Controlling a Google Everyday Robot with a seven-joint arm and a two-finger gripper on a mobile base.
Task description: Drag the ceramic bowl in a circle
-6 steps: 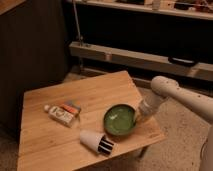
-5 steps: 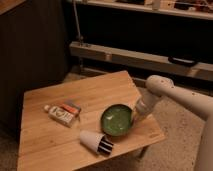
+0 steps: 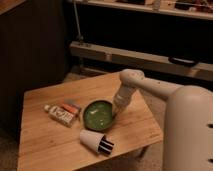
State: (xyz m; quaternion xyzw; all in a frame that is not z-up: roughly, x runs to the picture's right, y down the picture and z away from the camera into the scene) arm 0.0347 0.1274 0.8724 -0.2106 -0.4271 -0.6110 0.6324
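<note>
The ceramic bowl (image 3: 98,114) sits upright on the wooden table (image 3: 45,145). 1 gripper (image 3: 119,106) is at the bowl's right rim, apparently touching it; whether it is spread or clamped cannot be told. A white cup (image 3: 92,140) lies tipped just in front of the bowl.

Nothing legible is showing; the tube (image 3: 60,114) left of the gripper (image 3: 116,107), which is sitting at the ceramic bowl's (image 3: 98,114) rim, is bearing unreadable print.
</note>
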